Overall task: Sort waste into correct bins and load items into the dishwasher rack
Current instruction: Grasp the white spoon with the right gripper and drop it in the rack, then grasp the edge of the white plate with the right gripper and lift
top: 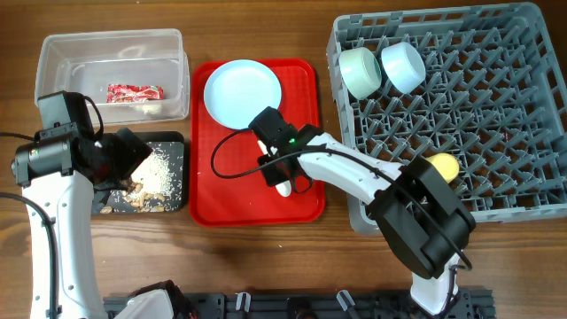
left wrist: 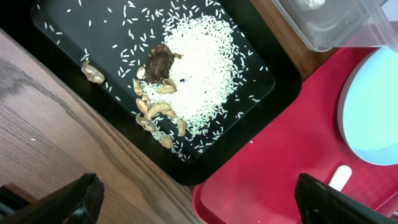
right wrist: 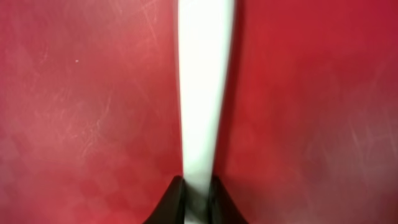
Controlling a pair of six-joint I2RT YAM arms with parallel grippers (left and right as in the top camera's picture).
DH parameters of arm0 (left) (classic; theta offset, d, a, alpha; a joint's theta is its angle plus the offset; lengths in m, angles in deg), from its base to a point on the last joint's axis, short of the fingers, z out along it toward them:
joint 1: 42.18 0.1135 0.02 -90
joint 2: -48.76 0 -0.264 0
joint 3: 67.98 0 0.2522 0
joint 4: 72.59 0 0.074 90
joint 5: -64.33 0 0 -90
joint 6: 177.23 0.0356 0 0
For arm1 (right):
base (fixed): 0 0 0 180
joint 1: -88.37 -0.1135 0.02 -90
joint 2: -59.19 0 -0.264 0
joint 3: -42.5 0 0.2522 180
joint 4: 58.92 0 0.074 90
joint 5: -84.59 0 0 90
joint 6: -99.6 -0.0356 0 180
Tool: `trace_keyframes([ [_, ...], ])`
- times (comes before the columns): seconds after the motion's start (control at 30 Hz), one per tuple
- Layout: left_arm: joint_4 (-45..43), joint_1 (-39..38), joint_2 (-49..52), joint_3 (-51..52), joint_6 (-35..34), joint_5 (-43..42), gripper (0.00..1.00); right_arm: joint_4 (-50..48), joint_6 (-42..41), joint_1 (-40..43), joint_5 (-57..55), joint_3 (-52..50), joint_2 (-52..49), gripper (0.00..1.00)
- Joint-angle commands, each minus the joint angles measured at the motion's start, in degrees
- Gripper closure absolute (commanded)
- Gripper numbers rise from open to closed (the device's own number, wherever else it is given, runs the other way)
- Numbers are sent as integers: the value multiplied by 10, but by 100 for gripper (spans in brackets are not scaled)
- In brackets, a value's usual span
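Note:
My right gripper (top: 275, 164) is shut on the handle of a white plastic utensil (right wrist: 202, 93), spoon or fork I cannot tell, lying on the red serving tray (top: 306, 84); its end shows in the overhead view (top: 283, 187). My left gripper (left wrist: 202, 202) is open and empty over the black tray's (top: 177, 142) near corner. The black tray holds rice scraps (left wrist: 199, 74) with brownish bits. The red-and-white wrapper (top: 135, 92) lies in the clear tub (top: 53, 53). The pale blue plate (top: 242, 93) sits on the red tray. The grey rack (top: 532, 115) holds a mint bowl (top: 361, 72), a blue bowl (top: 403, 66) and a yellow cup (top: 444, 165).
The right arm (top: 354, 177) stretches from the front right across the rack's front left corner to the red tray. The left arm (top: 53, 159) stands at the table's left edge. Bare wood shows in front of the trays.

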Motion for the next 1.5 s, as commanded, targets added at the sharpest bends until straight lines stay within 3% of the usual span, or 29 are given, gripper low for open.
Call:
trace_keyframes([
  [0.0,-2,-2,-5,0,7,-5,0,28,-19,17,-21,1,22,95],
  [0.23,-2,-2,-5,0,7,-5,0,139,1,124,-108,1,274,96],
  [0.37,-2,-2,-5,0,7,-5,0,231,19,199,-137,-17,286,96],
  [0.53,-2,-2,-5,0,7,-5,0,188,32,223,-90,-87,260,93],
  [0.57,-2,-2,-5,0,7,-5,0,179,32,223,-89,-86,260,89],
  [0.6,-2,-2,-5,0,7,-5,0,169,32,223,-89,-83,261,74],
  [0.63,-2,-2,-5,0,7,-5,0,168,32,223,-89,-77,261,71],
  [0.73,-5,-2,-5,0,7,-5,0,141,32,223,-80,-39,265,46],
  [0.77,-5,-2,-5,0,7,-5,0,115,32,223,-53,-30,267,40],
  [0.83,-6,-2,-5,0,7,-5,0,-3,30,222,104,-23,266,38],
  [0.93,-6,-2,-5,0,7,-5,0,-132,3,186,136,-23,244,37],
  [1.03,-6,-2,-5,0,7,-5,0,-158,-2,140,73,-11,199,44],
  [1.17,-7,-2,-5,0,7,-5,0,-47,63,115,-50,159,149,44],
  [1.27,-7,-2,-5,0,6,-5,0,103,79,125,-80,346,69,42],
  [1.37,-6,-2,-5,0,7,-5,0,171,76,127,-17,388,-16,39],
  [1.47,-6,-2,-5,0,7,-5,0,177,26,127,-9,388,-105,39],
])
